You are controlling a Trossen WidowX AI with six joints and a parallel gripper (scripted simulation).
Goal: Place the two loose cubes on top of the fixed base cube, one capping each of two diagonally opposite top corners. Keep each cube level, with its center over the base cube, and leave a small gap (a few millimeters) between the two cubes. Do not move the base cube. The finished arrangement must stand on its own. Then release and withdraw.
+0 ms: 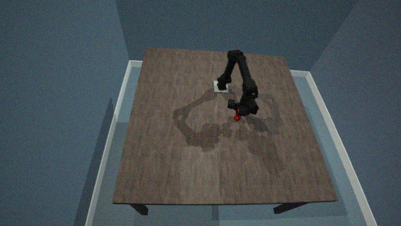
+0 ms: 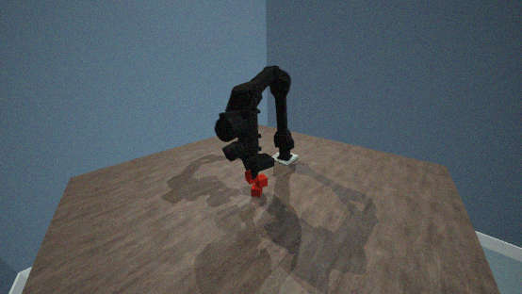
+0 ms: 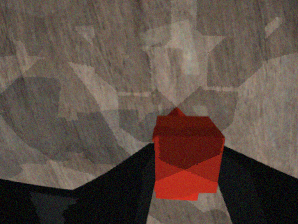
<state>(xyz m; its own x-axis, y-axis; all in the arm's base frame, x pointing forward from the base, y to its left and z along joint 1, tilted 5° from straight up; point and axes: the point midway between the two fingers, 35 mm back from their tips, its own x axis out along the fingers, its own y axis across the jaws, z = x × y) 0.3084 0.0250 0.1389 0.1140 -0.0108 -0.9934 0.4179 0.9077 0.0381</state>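
Note:
The red base cube (image 2: 256, 192) stands on the table. One loose red cube (image 2: 262, 181) rests on its top, offset to the right in the exterior view. My gripper (image 2: 252, 174) (image 3: 184, 151) is shut on the other loose red cube (image 2: 249, 177) (image 3: 189, 127), which is at the upper left of the base cube, slightly higher than the resting cube in the exterior view. Small red parts of the cubes beyond show above and below the held cube in the wrist view. Whether the held cube touches them is unclear. In the top view the arm partly hides the red cubes.
The brown wooden table (image 1: 163, 174) (image 2: 118, 245) carries the arm's pale base plate (image 1: 216, 87) (image 2: 293, 159), behind the cubes in the exterior view. The black arm arches above, and its shadows fall across the tabletop around the cubes.

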